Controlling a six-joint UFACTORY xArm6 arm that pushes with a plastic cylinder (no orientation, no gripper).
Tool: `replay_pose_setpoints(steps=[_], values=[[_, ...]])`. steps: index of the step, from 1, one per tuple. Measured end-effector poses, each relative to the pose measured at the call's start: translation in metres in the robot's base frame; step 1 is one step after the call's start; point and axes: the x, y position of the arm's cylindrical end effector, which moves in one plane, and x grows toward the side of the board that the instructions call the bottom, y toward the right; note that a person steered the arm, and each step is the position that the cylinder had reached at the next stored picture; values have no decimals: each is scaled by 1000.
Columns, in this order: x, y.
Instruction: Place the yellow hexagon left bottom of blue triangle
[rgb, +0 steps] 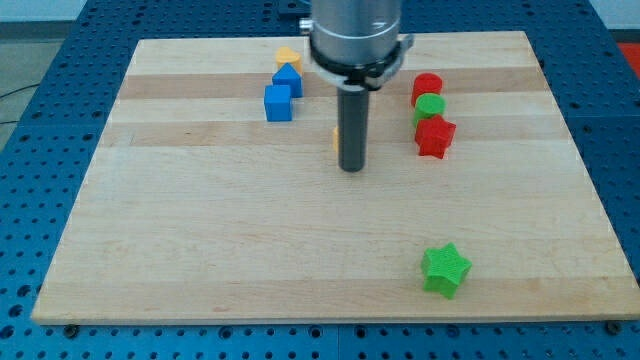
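Mostly hidden behind my rod, the yellow hexagon (336, 137) shows only as a thin sliver at the rod's left edge, so its facing and long axis cannot be told. My tip (351, 169) rests on the wooden board (200, 250) just beside it, holding nothing. Up-left, well apart, the blue triangle (288, 79) sits between an orange block (288, 56) and a blue cube (278, 103).

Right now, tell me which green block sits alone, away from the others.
The green star, near the view's bottom right, stands by itself. The green cylinder is wedged between two red blocks at the view's upper right.
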Motion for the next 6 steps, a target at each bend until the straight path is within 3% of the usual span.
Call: replay_pose_setpoints(steps=[1, 2, 4, 6], values=[[-22, 7], [-49, -54], [-88, -15], [-100, -57]])
